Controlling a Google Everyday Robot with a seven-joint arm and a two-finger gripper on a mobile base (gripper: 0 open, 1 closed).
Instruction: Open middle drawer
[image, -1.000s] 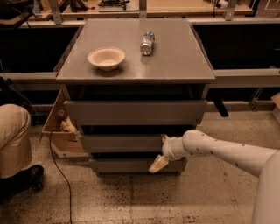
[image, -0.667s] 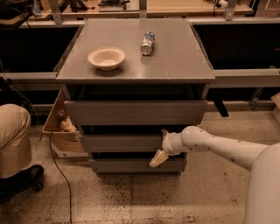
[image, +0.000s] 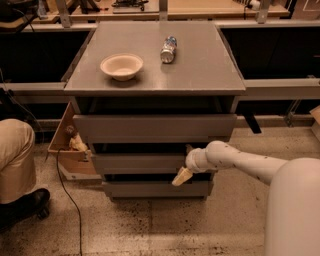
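Reaching low with gripper (image: 182, 176) at right end of middle drawer (image: 140, 163), second of three in grey cabinet (image: 210, 75); likely seeking an edge on that handleless front. Open, not clamped.

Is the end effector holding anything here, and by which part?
No, it is open: the end effector sits at the right front edge of the middle drawer.

This looks like a lab or workshop. The floor (image: 150, 225) is bare speckled concrete. Long workbenches (image: 210, 6) on metal frames stand beyond the grey counter (image: 200, 70). Left of the gripper (image: 184, 169), which sits at the middle drawer (image: 140, 163) front's right end, a cable (image: 67, 200) trails past a cardboard box (image: 65, 160).
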